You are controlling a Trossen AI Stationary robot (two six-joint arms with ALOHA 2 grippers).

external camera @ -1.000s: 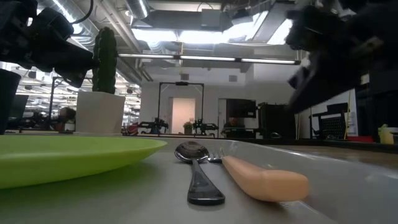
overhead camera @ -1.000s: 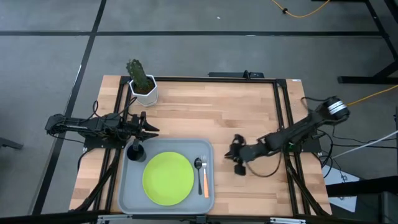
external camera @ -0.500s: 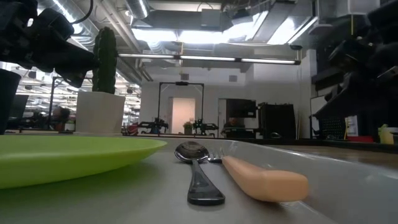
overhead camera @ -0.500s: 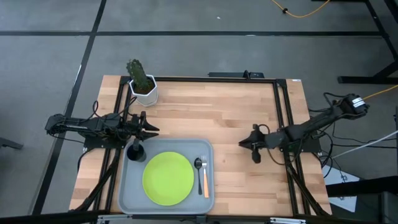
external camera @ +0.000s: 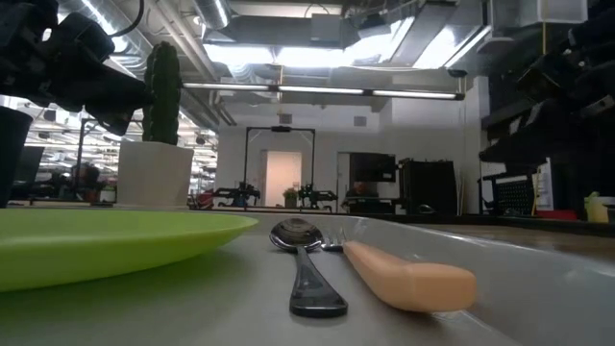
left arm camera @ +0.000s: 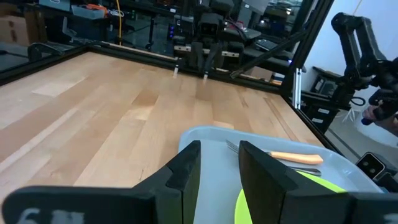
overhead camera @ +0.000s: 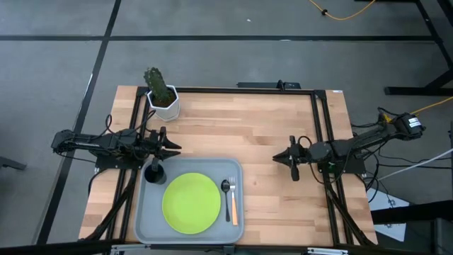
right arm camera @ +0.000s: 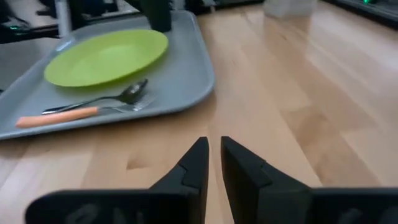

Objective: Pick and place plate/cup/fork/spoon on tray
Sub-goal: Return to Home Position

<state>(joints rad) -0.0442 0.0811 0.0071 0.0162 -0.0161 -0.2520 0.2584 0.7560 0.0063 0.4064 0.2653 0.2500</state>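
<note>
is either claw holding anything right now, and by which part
Nothing is held. The left claw hangs empty near the small black cylindrical cup; the right claw is empty too.

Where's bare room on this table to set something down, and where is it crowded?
Free: wood between cactus pot, tray and right gripper; the strip right of the tray. Crowded: tray holding plate, cup, spoon, fork; left gripper beside cup.

Tabletop (overhead camera: 262, 127) beside the tray (overhead camera: 148, 212) lies open; cactus pot (overhead camera: 163, 103) occupies one corner.
</note>
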